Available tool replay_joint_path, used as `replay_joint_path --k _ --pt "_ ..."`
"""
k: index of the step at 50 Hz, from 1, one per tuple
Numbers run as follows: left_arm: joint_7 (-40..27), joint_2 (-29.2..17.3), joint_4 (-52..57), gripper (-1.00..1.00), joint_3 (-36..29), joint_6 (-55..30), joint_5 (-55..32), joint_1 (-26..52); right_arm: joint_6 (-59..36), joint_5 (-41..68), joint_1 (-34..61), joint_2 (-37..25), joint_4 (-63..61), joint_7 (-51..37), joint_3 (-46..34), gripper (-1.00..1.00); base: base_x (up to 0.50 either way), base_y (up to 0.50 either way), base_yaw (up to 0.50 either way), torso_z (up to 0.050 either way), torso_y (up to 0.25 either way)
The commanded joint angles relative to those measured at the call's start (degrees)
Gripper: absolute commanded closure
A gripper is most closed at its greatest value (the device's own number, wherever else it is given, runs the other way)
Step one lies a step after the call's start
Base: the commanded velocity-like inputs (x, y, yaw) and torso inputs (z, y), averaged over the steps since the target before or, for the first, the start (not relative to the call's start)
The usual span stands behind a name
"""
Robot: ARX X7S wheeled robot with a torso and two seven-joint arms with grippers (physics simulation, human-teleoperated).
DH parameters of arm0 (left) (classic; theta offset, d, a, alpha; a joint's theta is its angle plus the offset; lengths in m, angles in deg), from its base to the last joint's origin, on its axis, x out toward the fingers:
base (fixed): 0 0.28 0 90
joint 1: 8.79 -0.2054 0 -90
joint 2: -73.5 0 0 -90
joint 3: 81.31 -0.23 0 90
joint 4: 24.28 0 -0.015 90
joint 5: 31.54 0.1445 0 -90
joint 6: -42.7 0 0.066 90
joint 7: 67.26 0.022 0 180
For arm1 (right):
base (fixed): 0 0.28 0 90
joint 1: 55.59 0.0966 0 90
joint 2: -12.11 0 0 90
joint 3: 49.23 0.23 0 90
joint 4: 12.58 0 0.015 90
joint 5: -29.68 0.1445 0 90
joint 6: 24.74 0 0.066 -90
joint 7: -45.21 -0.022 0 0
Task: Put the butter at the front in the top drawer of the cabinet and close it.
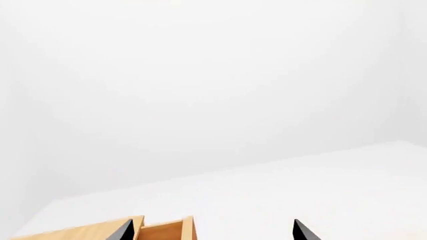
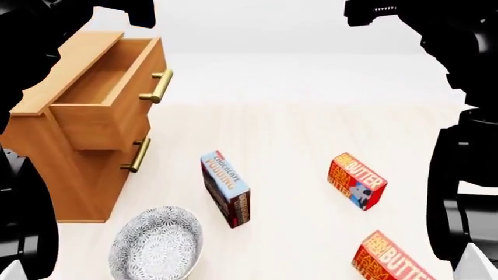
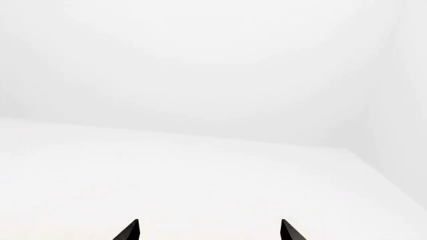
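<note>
Two red boxes read "BUTTER" in yellow: the front butter (image 2: 386, 261) lay at the near right edge of the surface (image 2: 295, 134), partly cut off, well apart from the cabinet (image 2: 55, 157); the second butter box (image 2: 356, 181) sat further back. Blue-topped box (image 2: 225, 188) read "CHOCOLATE PUDDING", beside a patterned bowl (image 2: 155, 245). Top drawer (image 2: 105, 93) was pulled out, nothing visible inside; lower drawer (image 2: 116, 163) was closed. Both arms were raised high at the sides, clear of everything. Left tool (image 1: 213, 234) had tips spread apart, empty, over the cabinet's edge. Right tool (image 3: 209, 232) likewise had tips apart, empty, facing blank white.
</note>
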Motion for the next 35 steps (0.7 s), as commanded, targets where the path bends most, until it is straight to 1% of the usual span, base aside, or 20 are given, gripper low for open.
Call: replay_joint_path --k 1,13,28,35 --pt "0.0 -0.2 -0.1 -1.00 -0.3 0.0 -0.3 0.1 -0.4 0.3 -0.3 -0.2 -0.5 -0.2 0.2 -1.00 0.28 0.00 0.00 0.000 0.000" --pt "-0.2 -0.3 -0.1 -1.00 -0.5 0.1 -0.5 0.1 -0.3 0.5 -0.5 -0.3 -0.3 -0.3 0.1 -1.00 0.28 0.00 0.00 0.000 0.001" --pt "-0.7 -0.4 -0.3 -1.00 -0.5 -0.8 -0.8 0.4 -1.1 0.9 -0.9 -0.5 -0.6 -0.8 0.6 -1.00 0.00 0.00 0.00 0.000 0.000" --pt "-1.8 0.2 -0.6 -1.00 0.3 -2.8 -1.0 0.8 -1.5 1.1 -1.6 -0.7 -1.1 -0.8 0.6 -1.00 0.00 0.00 0.00 0.000 -0.018"
